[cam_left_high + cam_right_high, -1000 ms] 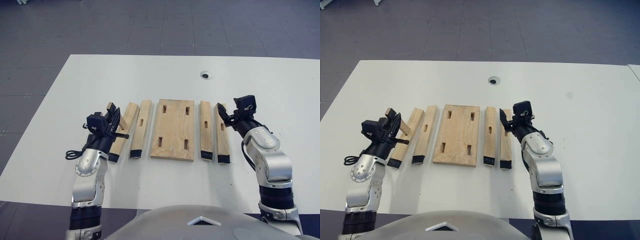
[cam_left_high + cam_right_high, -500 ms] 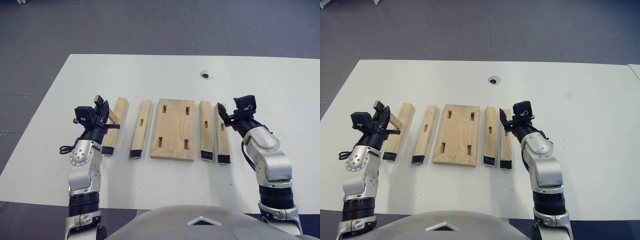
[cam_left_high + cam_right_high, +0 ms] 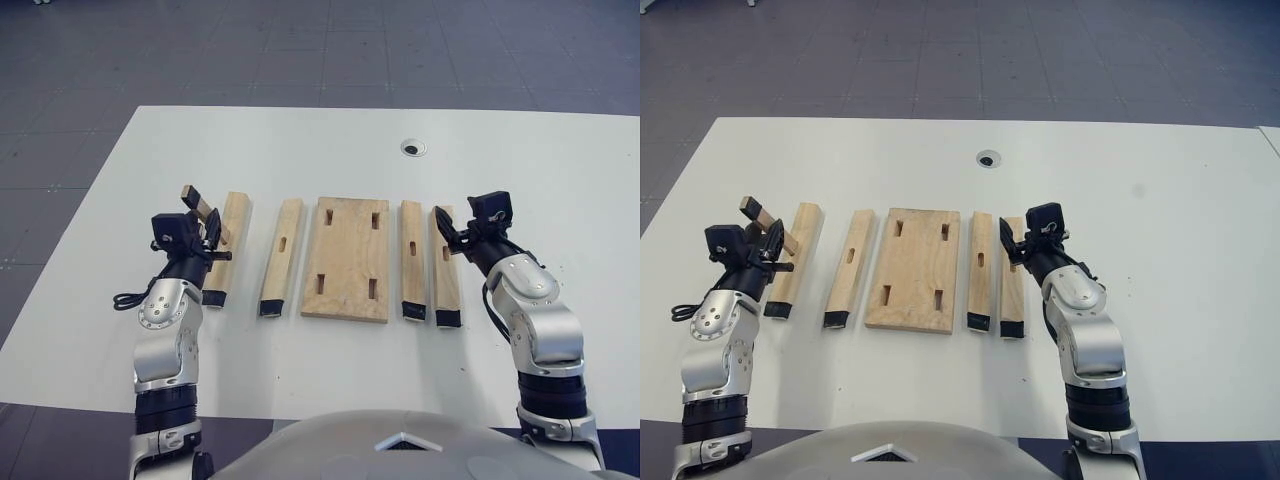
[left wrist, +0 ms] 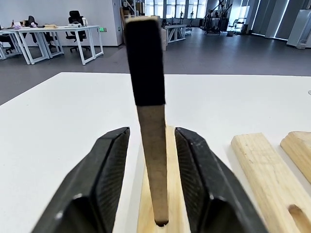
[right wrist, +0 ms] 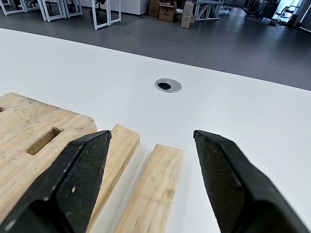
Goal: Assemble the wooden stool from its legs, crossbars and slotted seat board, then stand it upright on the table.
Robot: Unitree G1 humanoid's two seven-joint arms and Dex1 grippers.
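The slotted seat board lies flat mid-table, with two legs on each side. My left gripper is opening around a thin crossbar with a black tip. The crossbar stands tilted, its lower end in the slot of the leftmost leg. A second leg lies between that one and the board. Right of the board lie two more legs. My right gripper is open, low over the far end of the rightmost leg, holding nothing.
A round cable grommet sits in the white table behind the board. Bare tabletop lies at the far side, the right side and along the front edge. Grey floor surrounds the table.
My left gripper has moved left with the crossbar, dragging the leftmost leg away from the second leg. The crossbar now leans a little further left. The right arm has not moved.
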